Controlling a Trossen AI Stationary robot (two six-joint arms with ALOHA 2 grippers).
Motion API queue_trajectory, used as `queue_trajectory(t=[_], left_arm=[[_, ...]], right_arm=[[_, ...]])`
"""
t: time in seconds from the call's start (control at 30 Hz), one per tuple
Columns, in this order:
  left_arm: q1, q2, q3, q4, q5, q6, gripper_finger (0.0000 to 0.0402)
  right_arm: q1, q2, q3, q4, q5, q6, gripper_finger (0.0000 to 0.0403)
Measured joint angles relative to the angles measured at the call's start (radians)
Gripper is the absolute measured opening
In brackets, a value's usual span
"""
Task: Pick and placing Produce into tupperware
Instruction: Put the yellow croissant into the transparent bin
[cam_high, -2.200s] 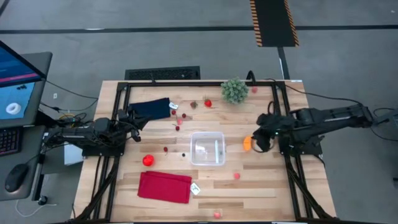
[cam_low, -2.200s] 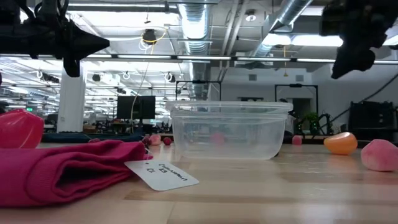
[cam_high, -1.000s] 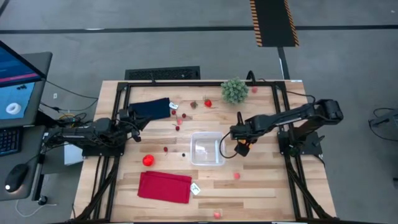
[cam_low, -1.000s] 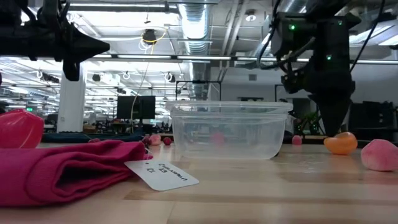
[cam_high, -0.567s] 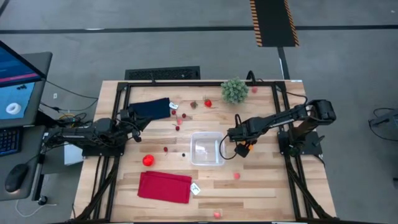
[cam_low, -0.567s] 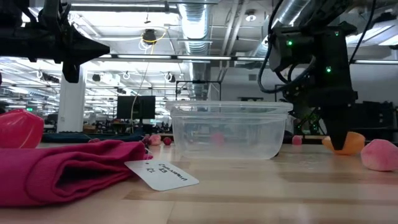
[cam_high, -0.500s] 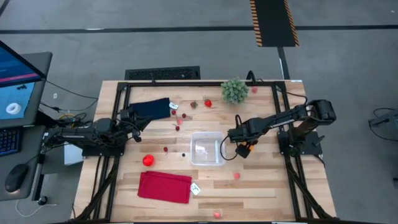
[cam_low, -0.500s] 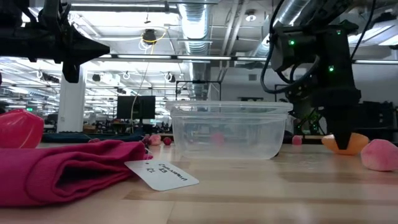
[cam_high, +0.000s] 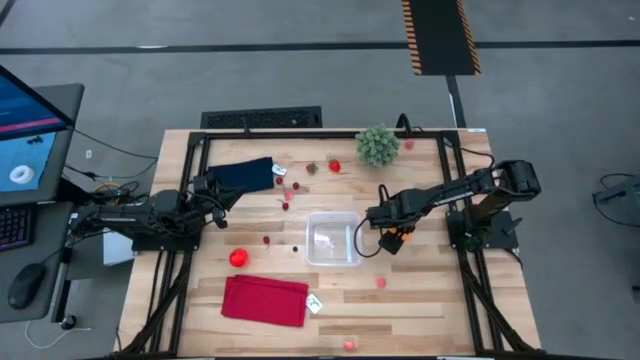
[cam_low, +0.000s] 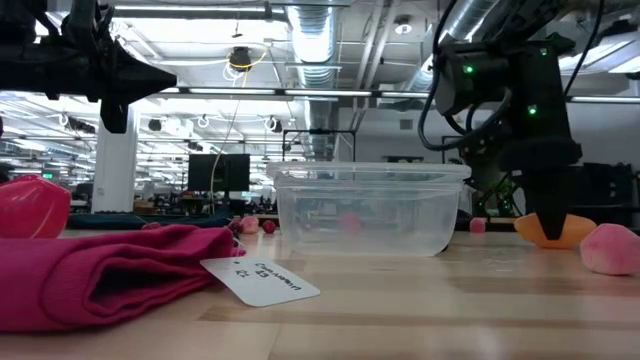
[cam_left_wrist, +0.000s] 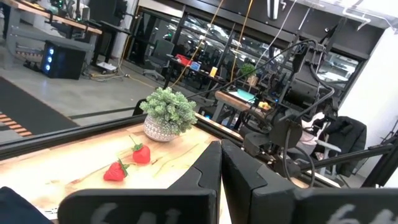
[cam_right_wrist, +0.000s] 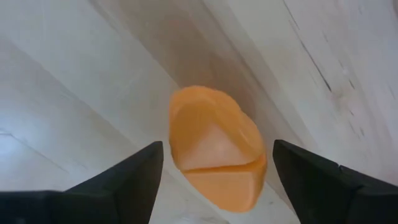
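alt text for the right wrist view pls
An orange toy fruit lies on the pale wooden table, seen from directly above, with the right gripper open and one dark finger on each side of it, not touching it.

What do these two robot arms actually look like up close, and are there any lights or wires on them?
Both are slim, dark, jointed arms. The right arm carries small green indicator lights and loose black cables looping beside it in the low view. Each ends in a gripper with two flat, dark, wedge-shaped fingers; the left gripper shows the same matte black blades. The left arm trails cables off the table edge.
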Motion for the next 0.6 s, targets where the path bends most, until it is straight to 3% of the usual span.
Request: queue_trajectory(t=[0.6], left_arm=[[0.0, 0.0, 0.0, -0.005, 0.0, -0.009, 0.0]], right_arm=[[0.001, 0.0, 0.0, 0.006, 0.0, -0.02, 0.0314]])
